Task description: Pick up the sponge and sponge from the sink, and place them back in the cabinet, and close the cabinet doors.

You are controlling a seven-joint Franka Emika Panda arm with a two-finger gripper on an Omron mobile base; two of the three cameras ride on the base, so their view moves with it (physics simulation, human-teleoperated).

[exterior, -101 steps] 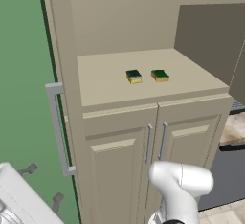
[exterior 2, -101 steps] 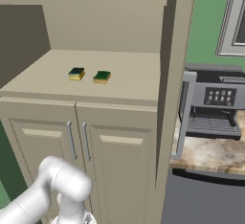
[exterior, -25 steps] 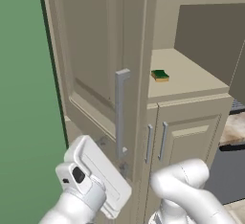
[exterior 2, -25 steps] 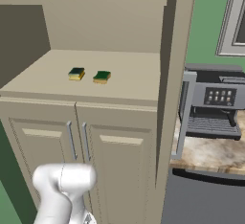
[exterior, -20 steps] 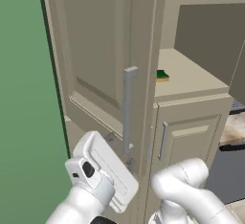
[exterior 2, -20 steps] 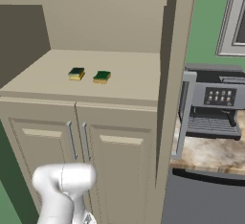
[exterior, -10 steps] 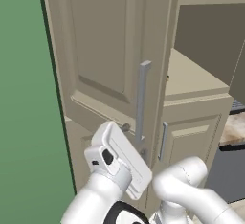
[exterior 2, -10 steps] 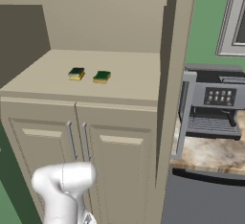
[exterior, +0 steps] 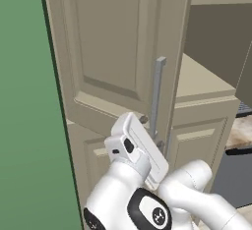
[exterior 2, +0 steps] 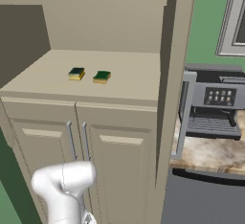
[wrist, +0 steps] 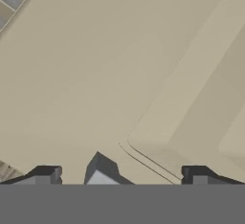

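Cabinet (exterior 2: 119, 12): tall beige wooden unit; inner shelf visible in the right base view, above a pair of shorter lower doors.

Left cabinet door (exterior: 113, 52): tall raised-panel leaf, seen in the left base view swung most of the way across the opening. Long axis vertical. Its panel face lies directly ahead of the gripper (wrist: 119, 173), very close; in the hand view the beige panel and its raised moulding are seen just beyond the fingertips. Closing is judged to depend on a push against this face, toward the cabinet front.

Right cabinet door (exterior 2: 174, 74): seen edge-on in the right base view, standing out from the cabinet, not yet shut.

Bar handle (exterior: 156, 96): silver, vertical, on the left door's free edge; its lower end is seen just beside the hand, between the two fingertips in the hand view. No contact can be confirmed.

Gripper: jaws spread wide, nothing held.

Sponges: two small blocks, dark green over yellow, lying flat side by side on the inner shelf, left sponge (exterior 2: 76, 73) and right sponge (exterior 2: 101, 77), near each other but apart. Placement is judged complete.
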